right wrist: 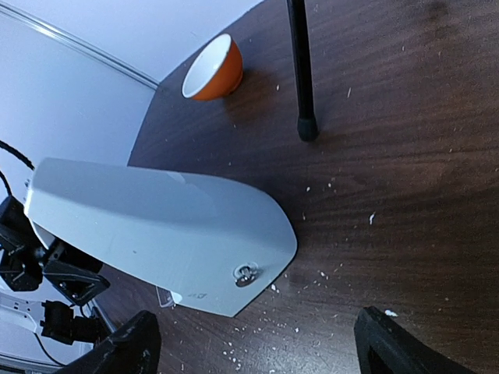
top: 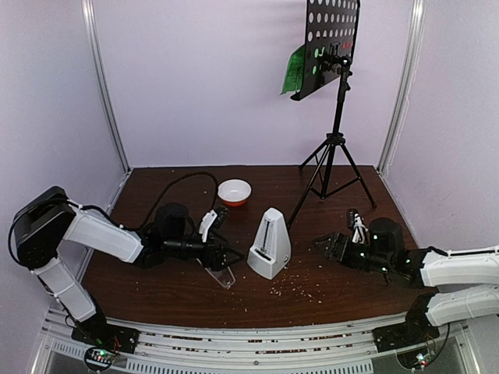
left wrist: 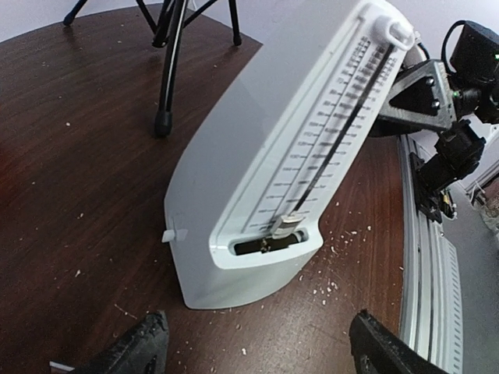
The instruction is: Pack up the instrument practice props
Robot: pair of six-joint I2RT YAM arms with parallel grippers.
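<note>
The white pyramid metronome (top: 270, 245) stands upright mid-table, its pendulum face toward my left gripper; it fills the left wrist view (left wrist: 288, 171) and the right wrist view (right wrist: 156, 234). Its clear wedge cover (top: 222, 274) lies flat on the table just below my left gripper (top: 228, 255). That gripper (left wrist: 261, 351) is open and empty, a short way left of the metronome. My right gripper (top: 327, 245) is open and empty (right wrist: 261, 351), to the metronome's right. The black tripod music stand (top: 334, 148) stands at the back right. A green page (top: 295, 72) hangs on its perforated desk (top: 331, 35); red pages are mostly hidden.
A white-and-orange bowl (top: 234, 192) sits behind the metronome and also shows in the right wrist view (right wrist: 212, 68). A tripod leg foot (left wrist: 162, 121) rests just behind the metronome (right wrist: 307, 128). White crumbs (top: 300, 287) are scattered on the brown table. White walls enclose the back and sides.
</note>
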